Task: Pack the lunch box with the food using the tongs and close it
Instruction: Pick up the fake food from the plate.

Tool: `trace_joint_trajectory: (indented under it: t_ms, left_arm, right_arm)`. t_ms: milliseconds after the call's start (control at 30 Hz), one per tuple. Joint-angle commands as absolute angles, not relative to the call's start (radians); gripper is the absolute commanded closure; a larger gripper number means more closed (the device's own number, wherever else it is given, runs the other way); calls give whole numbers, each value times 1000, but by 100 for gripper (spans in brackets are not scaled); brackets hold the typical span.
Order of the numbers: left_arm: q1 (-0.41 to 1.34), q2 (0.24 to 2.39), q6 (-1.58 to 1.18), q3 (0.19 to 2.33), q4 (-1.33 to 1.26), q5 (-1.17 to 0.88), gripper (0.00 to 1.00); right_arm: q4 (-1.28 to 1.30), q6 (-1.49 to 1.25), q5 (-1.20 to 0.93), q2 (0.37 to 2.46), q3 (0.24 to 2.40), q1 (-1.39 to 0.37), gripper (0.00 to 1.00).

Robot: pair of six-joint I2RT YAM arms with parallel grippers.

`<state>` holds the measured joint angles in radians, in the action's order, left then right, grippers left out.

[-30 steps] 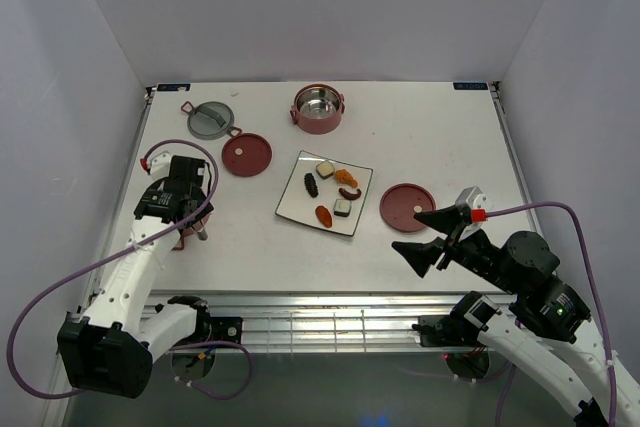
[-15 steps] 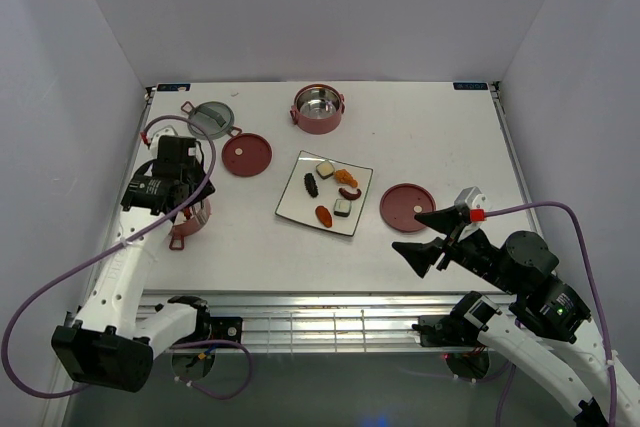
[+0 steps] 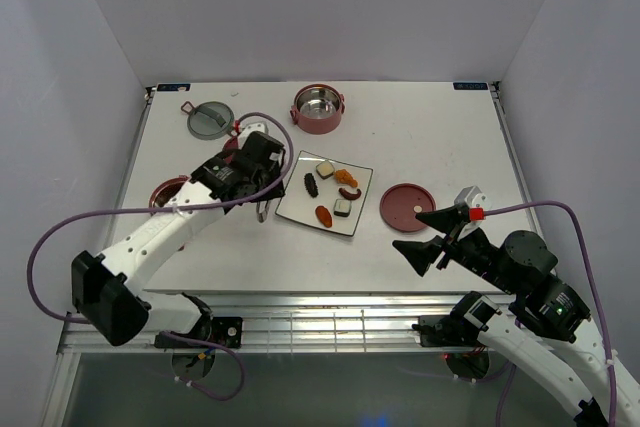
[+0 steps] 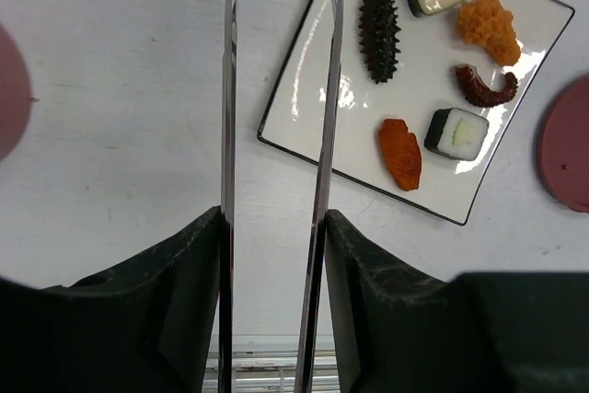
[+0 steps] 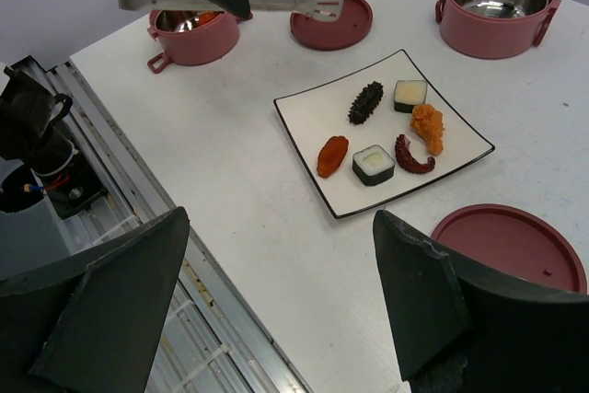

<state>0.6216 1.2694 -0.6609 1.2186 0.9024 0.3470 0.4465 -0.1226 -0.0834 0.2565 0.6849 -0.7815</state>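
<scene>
a dusty-red round bowl (image 3: 163, 192) sits at the left of the white table (image 3: 430, 137), with a grey-green lid (image 3: 210, 119) farther back. the left gripper (image 3: 255, 185) clamps the long silvery metal tongs (image 4: 324, 135), blades apart, at the left edge of the black-rimmed square white plate (image 4: 304, 89), where six toy food pieces (image 4: 378, 34) lie. a second red bowl (image 3: 318, 107), steel-lined, stands at the far side. a flat red disc lid (image 3: 406, 205) lies right of the plate. the right gripper (image 3: 428, 237) hovers at the near right, jaws wide and empty.
</scene>
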Motion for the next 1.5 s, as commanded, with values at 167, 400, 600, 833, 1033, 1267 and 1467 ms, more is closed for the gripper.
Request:
trace_joint_trajectory:
  t_ms: [167,400,600,833,1033,1267,1467]
  left_arm:
    - [768,1449,-752,1278,792,462,43]
    - [825,1555,-762,1312,753,468,42]
    - [850,1618,-787,1330,746,476,42]
    - [857,1654,-813,1321,744,472,42]
    - [859,1664,-827,1316,747,468,42]
    - [859,1658,-834,1324,785,479,46]
    - [859,1658,-824,1324,795,431,49]
  right_arm:
    - [422,-114,-69,262,719,-790,14]
    - [422,-112,-67,262,719,-790,14]
    - [422,-112,-64,261,719,-793,14]
    - [422,-112,-66,256,719,-792,14]
    - [422,-112,-60,256,719,-792,14]
    - [422,-109,-60,253,719,-792,14]
    - [420,-110,-58,253,721,-792,14]
